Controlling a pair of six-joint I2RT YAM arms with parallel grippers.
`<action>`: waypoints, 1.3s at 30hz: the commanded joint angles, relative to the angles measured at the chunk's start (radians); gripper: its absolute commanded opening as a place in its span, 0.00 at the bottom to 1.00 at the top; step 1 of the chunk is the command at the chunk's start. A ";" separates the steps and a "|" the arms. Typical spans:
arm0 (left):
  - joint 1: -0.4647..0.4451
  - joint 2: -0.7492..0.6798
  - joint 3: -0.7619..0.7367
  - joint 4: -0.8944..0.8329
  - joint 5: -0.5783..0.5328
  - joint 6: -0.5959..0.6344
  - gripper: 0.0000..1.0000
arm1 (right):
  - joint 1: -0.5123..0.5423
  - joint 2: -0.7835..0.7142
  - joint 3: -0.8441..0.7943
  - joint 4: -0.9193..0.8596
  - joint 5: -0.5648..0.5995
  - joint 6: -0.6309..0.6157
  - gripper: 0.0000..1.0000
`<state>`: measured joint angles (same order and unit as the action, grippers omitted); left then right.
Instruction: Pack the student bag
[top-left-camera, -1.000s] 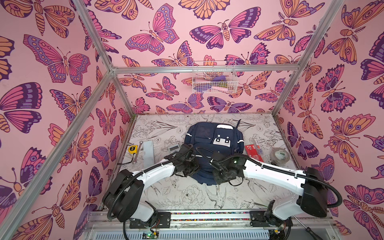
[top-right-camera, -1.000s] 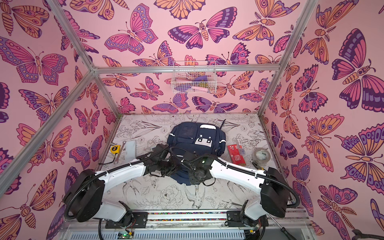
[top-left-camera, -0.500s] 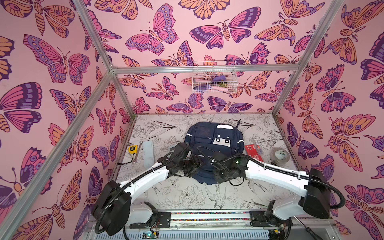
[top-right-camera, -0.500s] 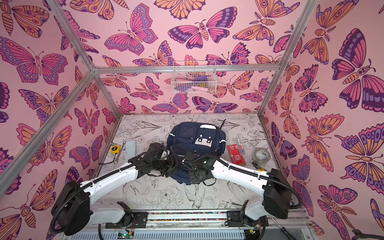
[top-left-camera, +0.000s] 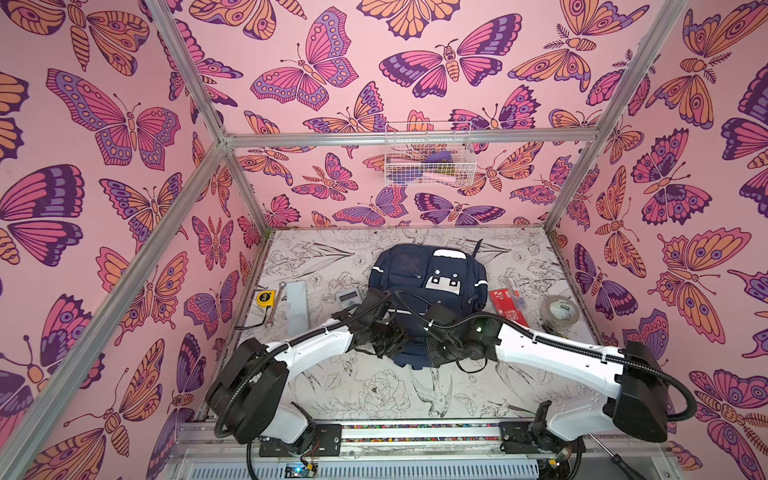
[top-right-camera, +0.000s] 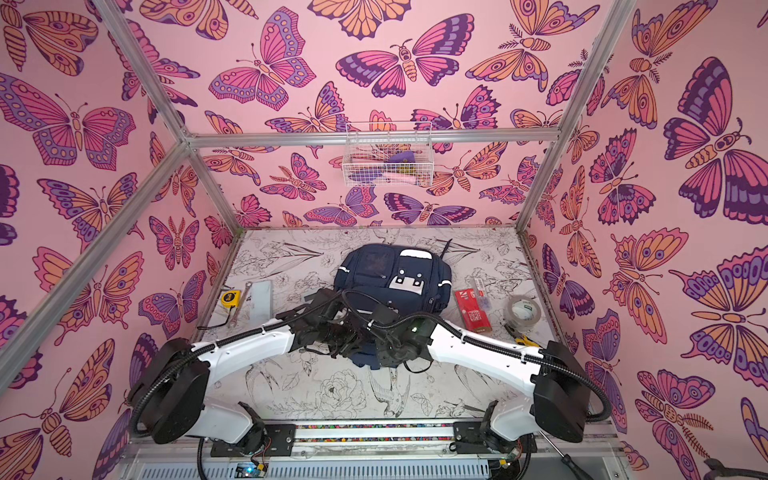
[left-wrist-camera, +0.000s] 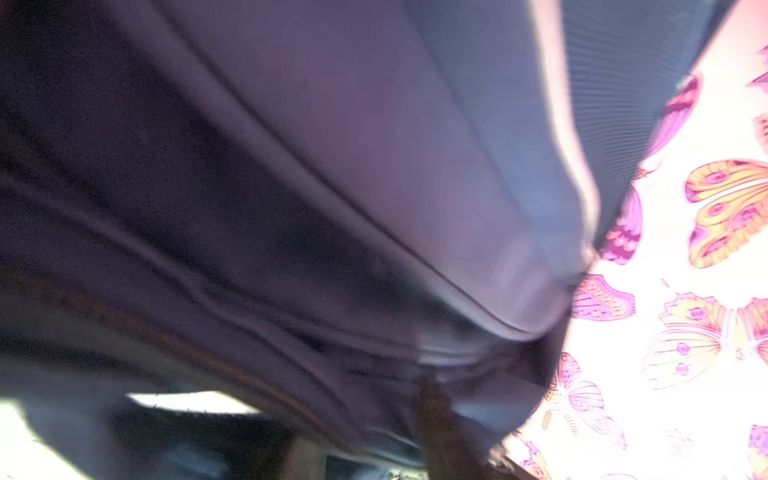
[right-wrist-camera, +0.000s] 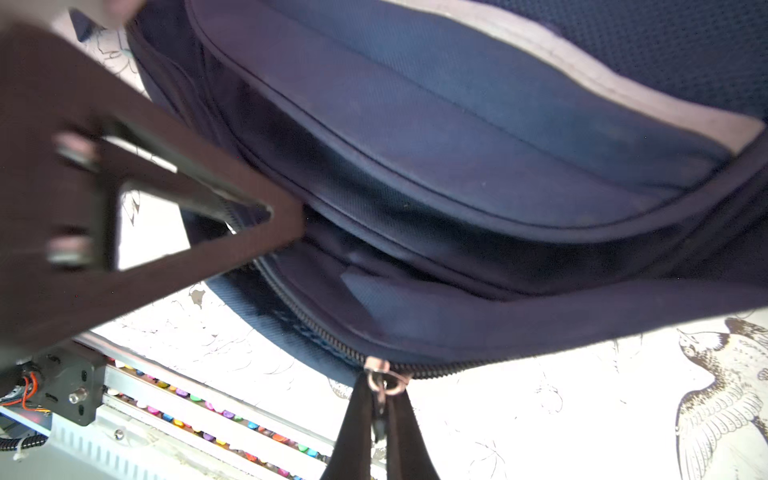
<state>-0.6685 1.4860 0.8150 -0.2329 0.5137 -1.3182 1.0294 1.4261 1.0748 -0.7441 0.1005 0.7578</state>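
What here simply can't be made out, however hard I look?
- Left gripper: whether its jaws touch the bag; blur in the left wrist view, its own wrist covers them in both top views.
- Student bag: what lies inside; dark folds in the right wrist view.
- Wire basket: its contents; too small in both top views.
- Red packet: its print; too small in both top views.

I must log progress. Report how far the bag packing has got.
Done: the bag is partly unzipped. In hand: right gripper pinches the zip pull; left gripper is at the opening's edge. Left: calculator, red box, tape roll and tape measure lie on the table, unpacked.
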 joint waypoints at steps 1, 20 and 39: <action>0.007 0.024 0.010 0.029 0.003 -0.021 0.08 | 0.010 -0.030 0.017 0.020 0.032 -0.015 0.00; 0.036 -0.112 0.007 -0.069 -0.092 0.122 0.00 | -0.285 -0.059 -0.055 -0.233 0.171 -0.143 0.00; 0.013 -0.096 0.016 -0.055 -0.063 0.160 0.00 | -0.410 0.085 -0.016 -0.099 0.127 -0.275 0.10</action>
<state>-0.6552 1.3781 0.8158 -0.2859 0.4454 -1.1854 0.6331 1.5112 1.0298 -0.8249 0.1974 0.5049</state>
